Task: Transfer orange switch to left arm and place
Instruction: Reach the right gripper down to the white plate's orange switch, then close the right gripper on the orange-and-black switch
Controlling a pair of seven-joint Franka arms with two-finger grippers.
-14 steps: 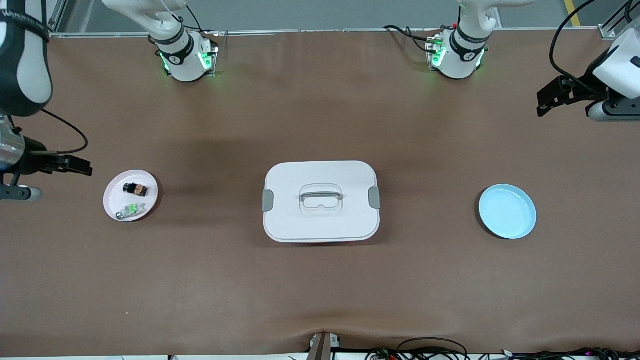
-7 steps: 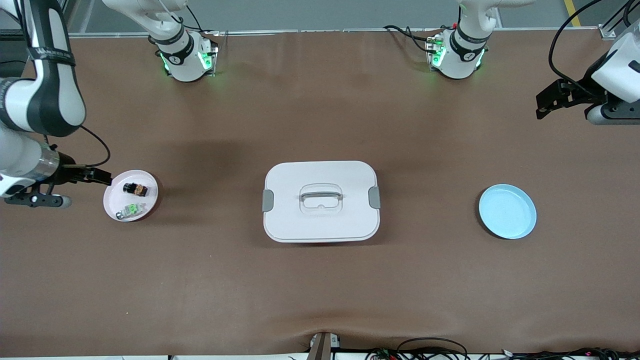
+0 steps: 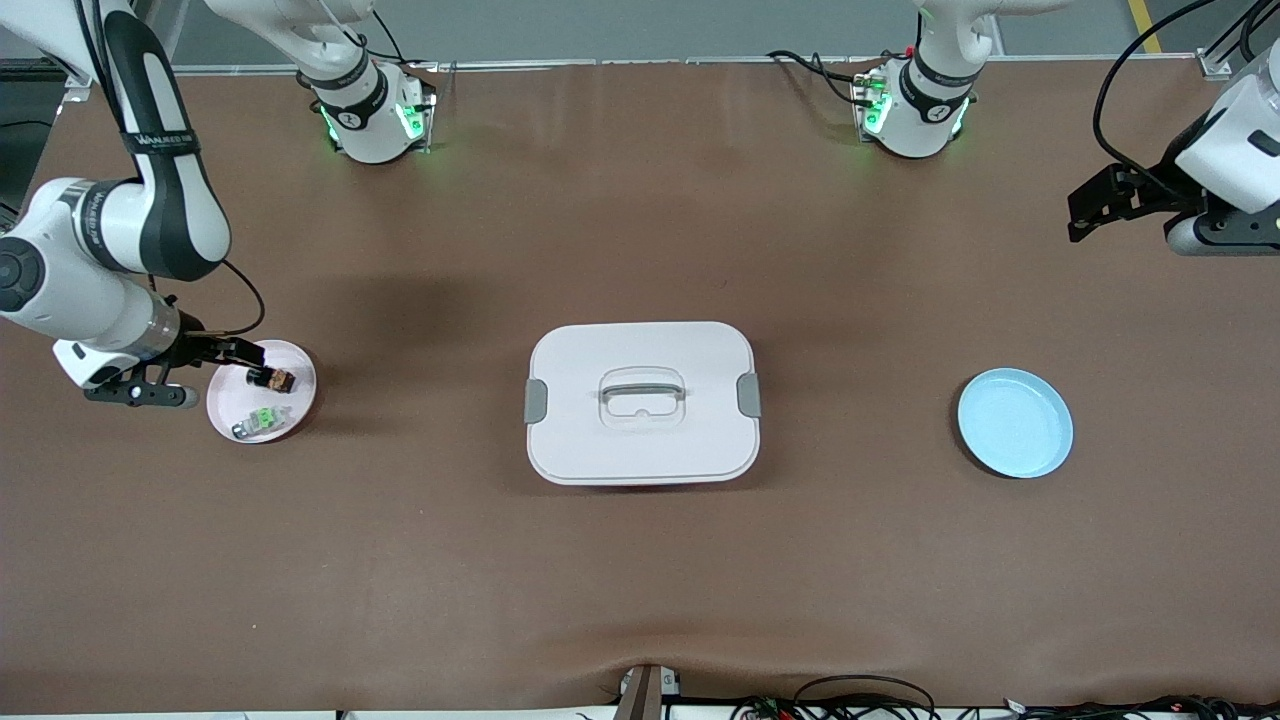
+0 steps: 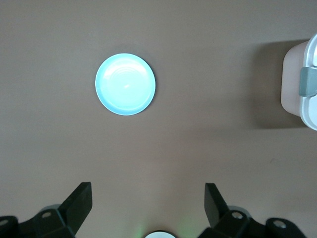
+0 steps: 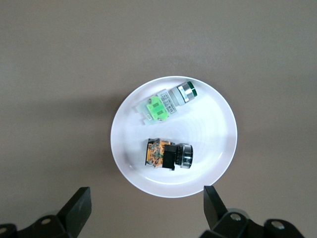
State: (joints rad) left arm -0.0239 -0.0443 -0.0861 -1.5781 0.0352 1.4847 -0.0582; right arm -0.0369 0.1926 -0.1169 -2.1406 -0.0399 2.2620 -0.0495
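While my right gripper (image 3: 250, 353) hangs spread wide and empty over the small round pink plate (image 3: 228, 405), the tiny black-and-orange switch (image 5: 167, 155) lies on it beside a green-and-grey component (image 5: 166, 104). My left gripper (image 3: 1085, 208), also spread and empty, waits above the left arm's end of the table.

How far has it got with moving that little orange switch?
Barely begun. The orange switch lies untouched on the pink plate, beside a green component. The right gripper hangs open over it, ready to descend. The left gripper waits open. Grasping, passing around the box and delivery all remain.
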